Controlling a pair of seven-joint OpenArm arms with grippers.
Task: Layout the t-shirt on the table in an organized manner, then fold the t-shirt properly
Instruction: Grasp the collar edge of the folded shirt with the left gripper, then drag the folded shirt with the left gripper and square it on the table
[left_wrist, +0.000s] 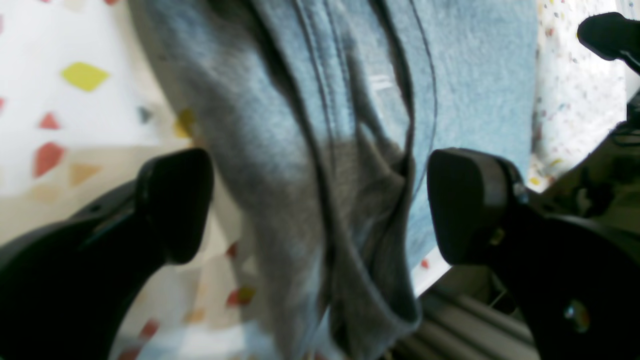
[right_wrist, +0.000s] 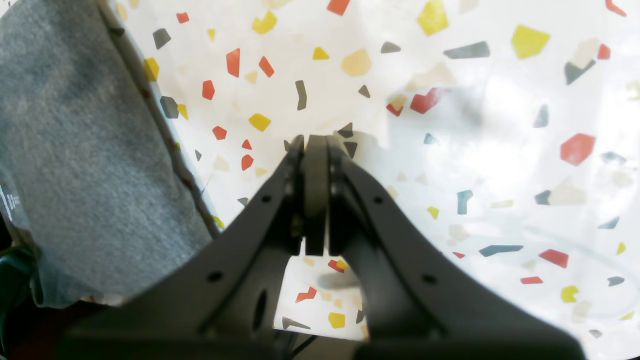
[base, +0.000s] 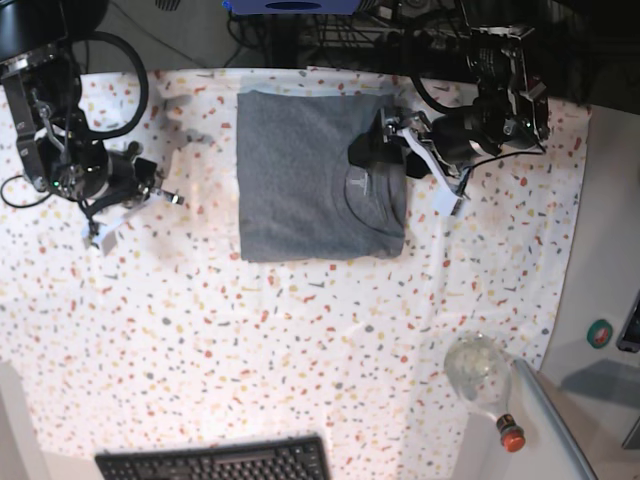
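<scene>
The heather-grey t-shirt (base: 300, 175) lies folded into a neat rectangle on the speckled table (base: 300, 330), at its far middle. Its neckline shows near the right edge. My left gripper (base: 375, 140) hovers over that right edge. In the left wrist view it (left_wrist: 320, 205) is open, one black finger on each side of the collar folds of the t-shirt (left_wrist: 300, 150), gripping nothing. My right gripper (base: 172, 197) sits left of the shirt, apart from it. It (right_wrist: 316, 142) is shut and empty above the table (right_wrist: 450, 150), with the t-shirt (right_wrist: 85, 150) at that view's left.
A clear bottle with a red cap (base: 485, 385) lies at the table's near right corner. A black keyboard (base: 215, 462) sits at the front edge. A plain grey side surface (base: 610, 250) with a green button (base: 600, 333) borders the right.
</scene>
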